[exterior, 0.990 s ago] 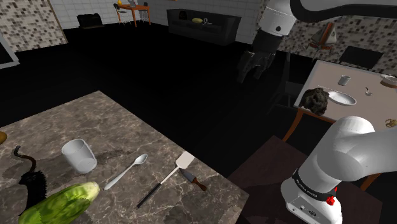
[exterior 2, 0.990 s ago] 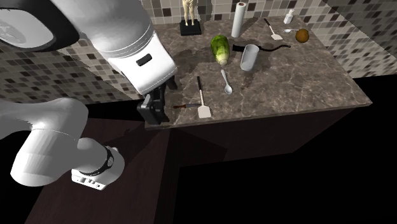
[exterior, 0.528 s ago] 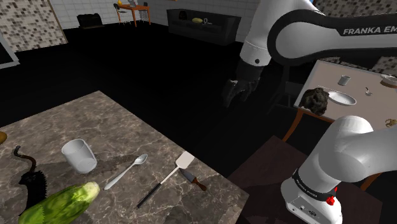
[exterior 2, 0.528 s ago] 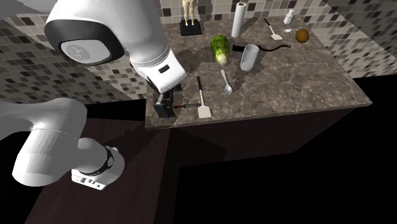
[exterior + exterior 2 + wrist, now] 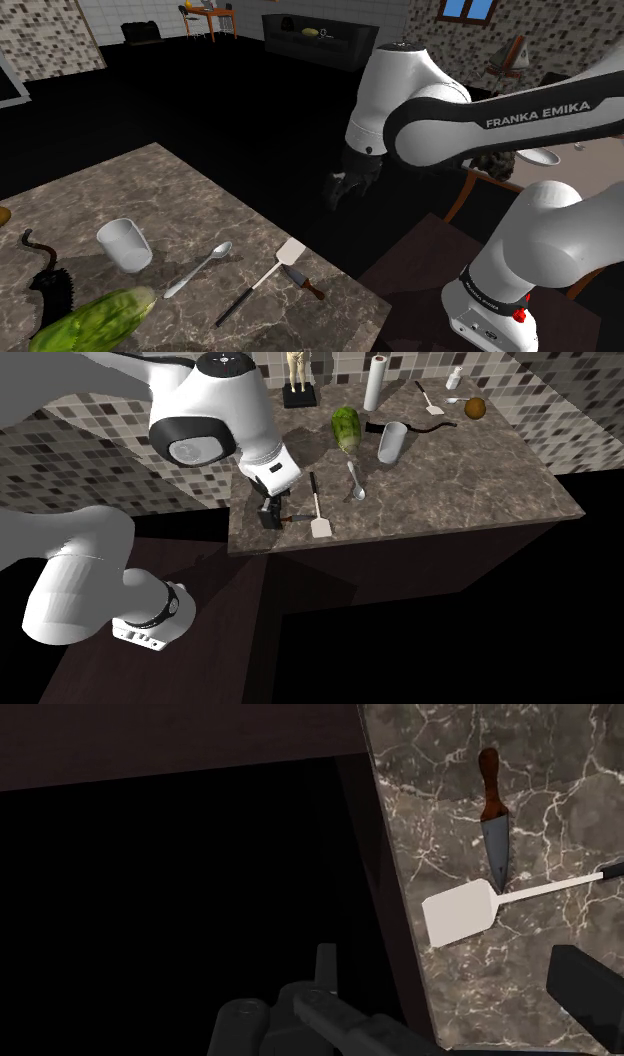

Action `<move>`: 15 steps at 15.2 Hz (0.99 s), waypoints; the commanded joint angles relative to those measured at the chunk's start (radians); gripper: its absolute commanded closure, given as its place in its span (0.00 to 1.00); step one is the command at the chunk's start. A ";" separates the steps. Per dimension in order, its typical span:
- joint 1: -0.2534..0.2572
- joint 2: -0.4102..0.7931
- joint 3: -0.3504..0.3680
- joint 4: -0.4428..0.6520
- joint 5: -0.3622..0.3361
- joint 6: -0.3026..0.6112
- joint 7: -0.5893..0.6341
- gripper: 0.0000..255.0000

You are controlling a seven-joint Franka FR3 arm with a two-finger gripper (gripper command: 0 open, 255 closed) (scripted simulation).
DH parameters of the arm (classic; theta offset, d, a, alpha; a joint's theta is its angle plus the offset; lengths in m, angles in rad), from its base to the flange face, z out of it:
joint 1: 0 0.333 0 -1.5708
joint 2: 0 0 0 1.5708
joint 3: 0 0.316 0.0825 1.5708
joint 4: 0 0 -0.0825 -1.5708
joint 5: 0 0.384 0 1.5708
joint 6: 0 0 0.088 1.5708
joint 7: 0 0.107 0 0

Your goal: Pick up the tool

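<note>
Gripper (image 5: 450, 962): jaws spread wide, clasping nothing and touching nothing. One black finger (image 5: 590, 989) stands over the marble countertop (image 5: 560, 764), the other over the black area past its edge.

In the shoulder view the gripper (image 5: 338, 190) hangs in the air off the counter's edge, on the blade side of the spatula (image 5: 264, 281) and apart from it. In the second exterior view it (image 5: 268, 513) appears just beside the handle end of the knife (image 5: 290, 518).

Spatula (image 5: 458, 909): white blade, thin dark handle, lying flat on the countertop with the blade end toward the counter's edge and ahead of the open fingers.

Knife (image 5: 492, 819): brown-handled, just beside the spatula's blade, its tip at the spatula's neck.

Spoon (image 5: 198, 270): beside the spatula's handle, roughly parallel, not touching.

Cup (image 5: 125, 244): upright, beyond the spoon from the spatula.

Green vegetable (image 5: 95, 320): well apart from the spatula, past its handle end.

Paper roll (image 5: 374, 382) and statuette (image 5: 297, 377): far from the spatula, at the tiled wall.
</note>
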 commanded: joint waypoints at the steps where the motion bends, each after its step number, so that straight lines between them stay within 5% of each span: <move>1: 0.003 0.060 0.044 -0.003 0.009 0.060 0.032 0.00; 9: -0.024 0.341 0.249 0.009 -0.030 0.307 0.212 0.00; 12: -0.068 0.475 0.336 0.034 -0.121 0.396 0.327 0.00; 15: -0.125 0.635 0.412 0.072 -0.312 0.471 0.507 0.00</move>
